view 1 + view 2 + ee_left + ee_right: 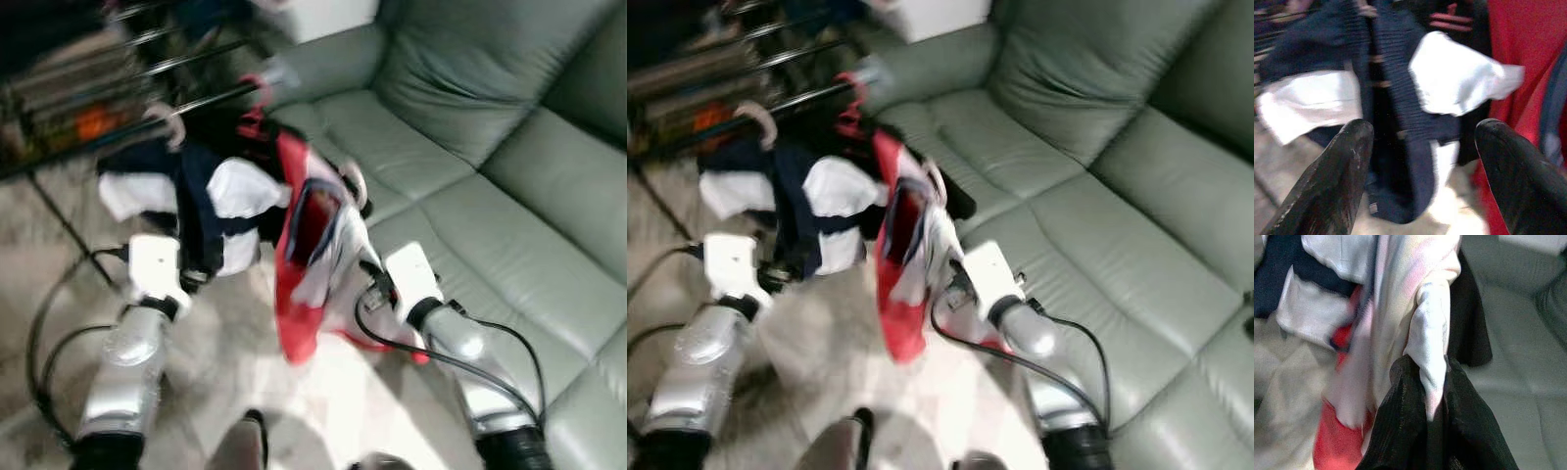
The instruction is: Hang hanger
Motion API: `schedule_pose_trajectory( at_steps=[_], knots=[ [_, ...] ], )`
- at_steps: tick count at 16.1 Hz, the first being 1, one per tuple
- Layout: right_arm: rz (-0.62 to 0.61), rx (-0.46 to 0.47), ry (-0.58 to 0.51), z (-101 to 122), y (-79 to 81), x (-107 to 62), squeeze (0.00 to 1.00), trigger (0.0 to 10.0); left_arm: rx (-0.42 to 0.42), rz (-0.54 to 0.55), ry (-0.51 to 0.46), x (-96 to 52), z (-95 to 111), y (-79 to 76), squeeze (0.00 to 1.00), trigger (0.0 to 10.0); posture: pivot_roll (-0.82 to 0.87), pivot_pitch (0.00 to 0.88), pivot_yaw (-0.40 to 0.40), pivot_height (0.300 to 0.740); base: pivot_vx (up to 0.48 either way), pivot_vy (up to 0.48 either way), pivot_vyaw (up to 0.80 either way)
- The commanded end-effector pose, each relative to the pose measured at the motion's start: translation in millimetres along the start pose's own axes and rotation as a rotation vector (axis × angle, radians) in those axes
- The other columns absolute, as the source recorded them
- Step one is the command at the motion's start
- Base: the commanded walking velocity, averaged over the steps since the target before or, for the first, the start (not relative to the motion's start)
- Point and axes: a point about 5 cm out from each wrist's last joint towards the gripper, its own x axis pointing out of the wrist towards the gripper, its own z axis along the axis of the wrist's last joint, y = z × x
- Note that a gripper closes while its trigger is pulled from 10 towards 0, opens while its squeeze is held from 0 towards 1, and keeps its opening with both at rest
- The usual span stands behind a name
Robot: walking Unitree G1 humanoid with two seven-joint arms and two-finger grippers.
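A red and white garment (294, 284) hangs from my right gripper, its pinkish hanger hook (261, 90) not yet on the dark rack bar (201, 101). My right gripper (1430, 413) is shut on a white fold of this garment (1425, 328), beside the sofa's seat. To its left a navy and white garment (211, 211) hangs from another hook (759, 116) on the bar. My left gripper (1420, 161) is open just short of the navy garment (1396, 112), with nothing between its fingers (1332, 176). The views are blurred.
A grey-green leather sofa (509, 176) spans the right side, close behind the red garment. The rack's dark leg (69, 230) and black cables (44, 343) stand on the pale floor at left. A white box (323, 15) sits at the back.
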Motion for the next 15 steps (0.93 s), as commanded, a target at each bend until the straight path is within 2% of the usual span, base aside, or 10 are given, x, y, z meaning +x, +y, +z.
schedule_pose_trajectory(
  at_steps=[1,8,15],
  knots=[
    [-0.020,-0.023,-0.085,16.3,-2.9,-1.2,0.00,10.0,-0.004,0.002,0.001,0.8,0.9,-2.2,0.00,10.0,-0.04,0.084,-0.025,0.740,0.000,0.000,0.80],
    [-0.016,-0.015,-0.090,14.7,-1.8,-2.7,0.00,10.0,-0.005,0.012,0.013,-1.2,-0.6,-2.5,0.00,10.0,-0.04,0.089,-0.027,0.740,0.000,0.000,0.74],
    [-0.181,-0.031,-0.098,10.5,-12.9,-20.8,0.00,10.0,-0.013,0.001,0.021,-6.8,-5.1,-3.1,0.00,10.0,-0.04,0.090,-0.030,0.740,0.000,0.452,0.00]
  ],
)
